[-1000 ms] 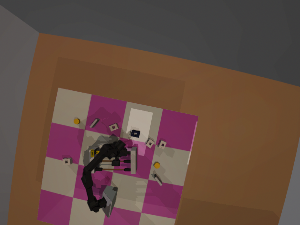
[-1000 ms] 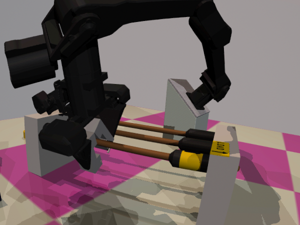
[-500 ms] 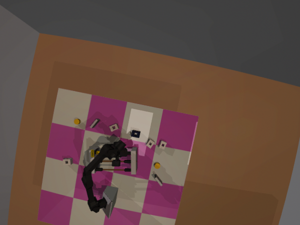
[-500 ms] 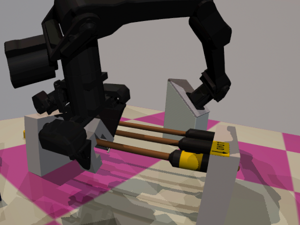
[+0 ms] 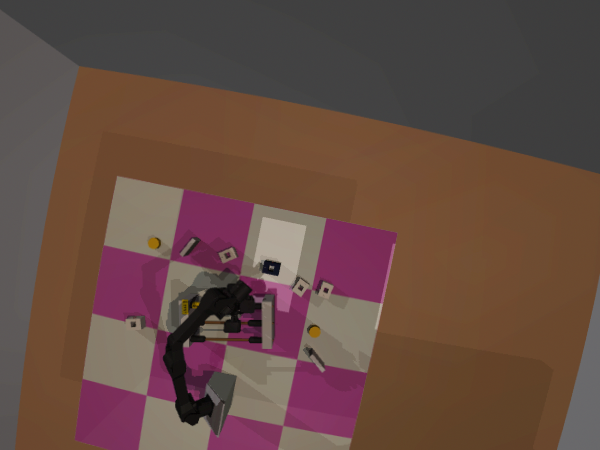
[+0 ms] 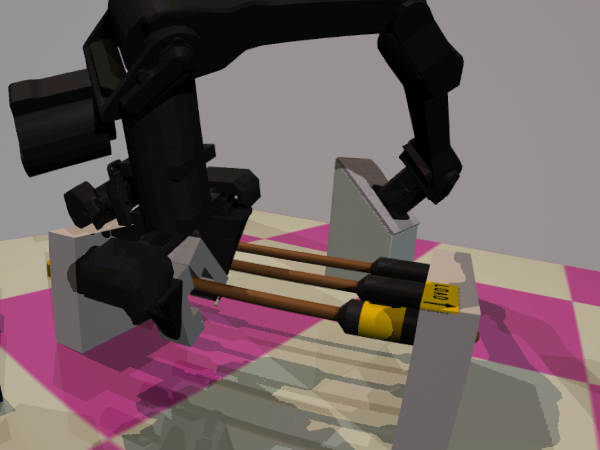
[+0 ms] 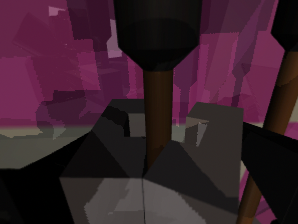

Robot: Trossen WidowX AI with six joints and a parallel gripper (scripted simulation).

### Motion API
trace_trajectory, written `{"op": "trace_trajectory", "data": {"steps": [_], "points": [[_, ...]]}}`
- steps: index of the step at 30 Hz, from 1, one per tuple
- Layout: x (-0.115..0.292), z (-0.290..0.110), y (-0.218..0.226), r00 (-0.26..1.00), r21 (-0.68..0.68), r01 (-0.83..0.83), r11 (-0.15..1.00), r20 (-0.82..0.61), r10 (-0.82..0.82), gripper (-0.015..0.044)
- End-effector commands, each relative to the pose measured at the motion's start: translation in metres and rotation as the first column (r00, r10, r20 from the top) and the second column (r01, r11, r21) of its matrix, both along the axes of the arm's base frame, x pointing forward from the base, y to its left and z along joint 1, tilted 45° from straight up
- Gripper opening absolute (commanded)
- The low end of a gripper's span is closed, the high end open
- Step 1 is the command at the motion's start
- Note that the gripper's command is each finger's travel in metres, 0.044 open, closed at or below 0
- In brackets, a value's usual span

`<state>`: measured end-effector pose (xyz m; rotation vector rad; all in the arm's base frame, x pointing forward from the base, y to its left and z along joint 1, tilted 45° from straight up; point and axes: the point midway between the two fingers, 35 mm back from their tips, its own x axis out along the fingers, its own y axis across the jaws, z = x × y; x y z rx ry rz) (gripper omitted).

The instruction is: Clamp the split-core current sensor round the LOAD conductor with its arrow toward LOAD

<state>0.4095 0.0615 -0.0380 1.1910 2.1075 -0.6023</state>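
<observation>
The grey split-core sensor (image 6: 196, 264) (image 7: 150, 175) sits around the nearest brown conductor (image 6: 270, 299) (image 7: 158, 112), close to the left support block (image 6: 67, 295). That conductor carries a yellow band (image 6: 378, 320) on its black sleeve beside the yellow LOAD tag (image 6: 440, 297) (image 5: 184, 306). In the wrist view the sensor's two halves meet under the rod with a thin seam between them. My gripper (image 6: 192, 285) (image 5: 239, 300) is shut on the sensor, one black finger on each side. In the overhead view the arm hides the sensor. I can see the arrow.
Two more conductors (image 6: 300, 277) (image 6: 300, 257) run parallel behind, between the left block and the right support block (image 6: 440, 360) (image 5: 268, 320). The arm's grey wedge base (image 6: 357, 210) stands behind. Small blocks (image 5: 227, 255) (image 5: 300, 286), orange discs (image 5: 154, 243) (image 5: 314, 330) and a white pad (image 5: 282, 240) lie around.
</observation>
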Motion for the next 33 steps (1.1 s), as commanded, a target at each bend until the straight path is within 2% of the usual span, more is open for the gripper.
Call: {"op": "trace_trajectory", "data": {"steps": [1, 25, 33], "points": [[0.0001, 0.0005, -0.0014, 1.0, 0.002, 0.005, 1.0, -0.001, -0.005, 0.0], [0.0001, 0.0005, -0.0014, 1.0, 0.002, 0.005, 1.0, -0.001, -0.005, 0.0], [0.0039, 0.0021, -0.0041, 0.993, 0.028, 0.084, 0.996, 0.08, -0.086, 0.0]]}}
